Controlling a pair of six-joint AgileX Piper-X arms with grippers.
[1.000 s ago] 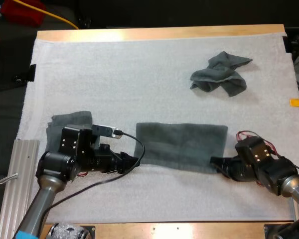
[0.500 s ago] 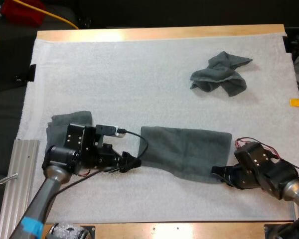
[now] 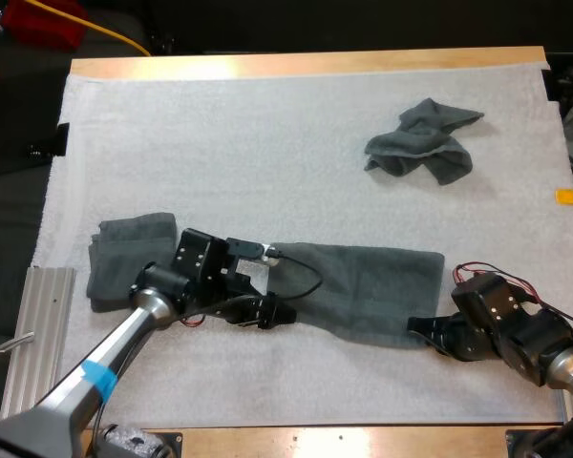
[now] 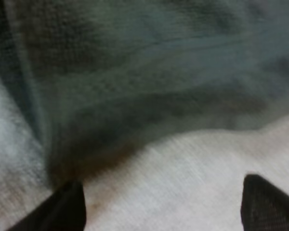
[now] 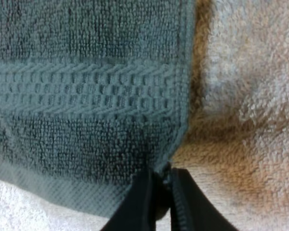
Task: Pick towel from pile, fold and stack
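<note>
A flat dark grey-green towel (image 3: 363,286) lies across the middle of the mat. My left gripper (image 3: 279,313) sits at its near left end. Its fingers (image 4: 67,207) stand open over the white mat, and the towel's edge (image 4: 144,72) lies just ahead of them. My right gripper (image 3: 416,329) is at the towel's near right corner. There, in the right wrist view, my right gripper (image 5: 164,190) is shut on the corner of the towel (image 5: 86,96). A folded towel (image 3: 124,258) rests at the left. A crumpled towel (image 3: 425,141) lies at the far right.
A ribbed metal plate (image 3: 33,343) lies beside the mat's near left edge. The white mat (image 3: 248,153) has open room in its far left and middle parts. The table's wooden edge (image 3: 306,63) runs along the far side.
My left gripper has moved right, off the folded towel, up to the flat towel's left end. The flat towel has slid slightly right and its left edge has shifted with it. My right gripper has shifted a little toward the near edge.
</note>
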